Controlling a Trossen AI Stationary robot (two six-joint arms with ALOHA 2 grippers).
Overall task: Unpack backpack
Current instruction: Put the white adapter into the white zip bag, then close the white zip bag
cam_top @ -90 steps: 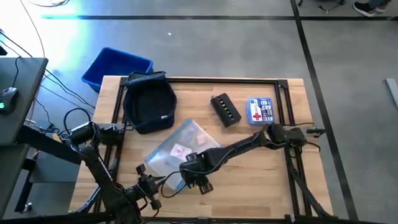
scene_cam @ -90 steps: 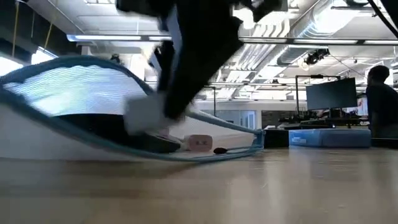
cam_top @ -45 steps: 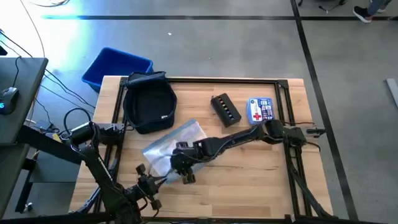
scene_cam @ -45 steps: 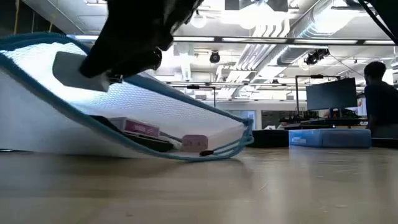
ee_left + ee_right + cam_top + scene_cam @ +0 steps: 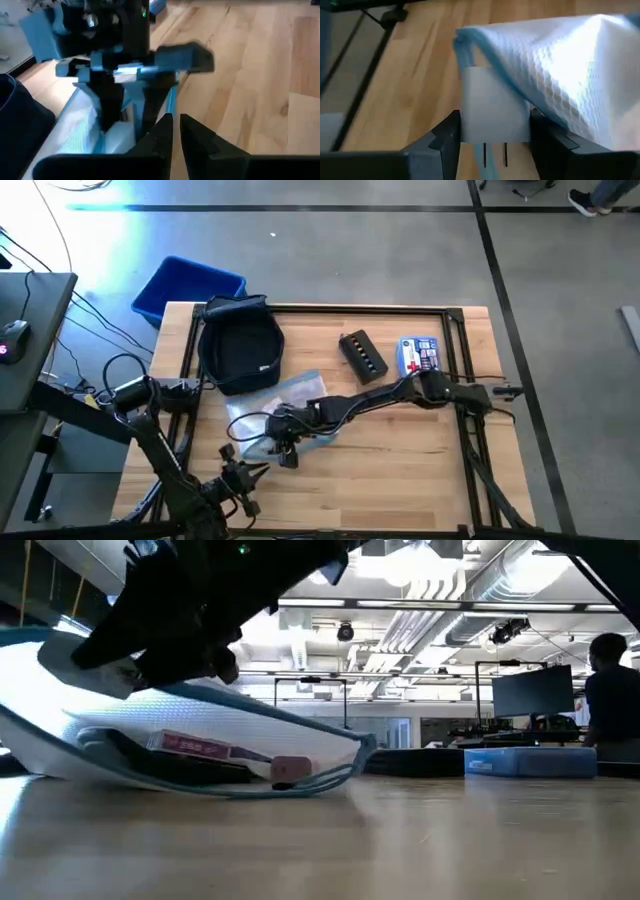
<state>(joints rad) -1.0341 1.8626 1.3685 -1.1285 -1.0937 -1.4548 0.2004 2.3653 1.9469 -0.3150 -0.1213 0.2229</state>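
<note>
The dark navy backpack lies open at the table's far left. No gripper touches it. Just near of it lies a clear pouch with a blue edge, with small items inside. My right gripper is shut on the pouch's near end, which shows close up in the right wrist view. My left gripper waits at the table's near left corner. Its fingers are nearly together with nothing between them. My right gripper pinches a flat white piece at the pouch's blue-edged near end between its two fingers. The fingers come slanting down from the table's right. The held end is raised, and the pouch's underside rests on the table.
A black box and a first aid kit lie at the far right. A bright blue bin stands on the floor beyond the far left corner. The near right of the table is bare wood. A person shows in the room behind.
My right gripper has gone toward the table's left edge and a little toward the far edge, staying shut on the pouch. The pouch has slid left along the table, its held end staying raised.
</note>
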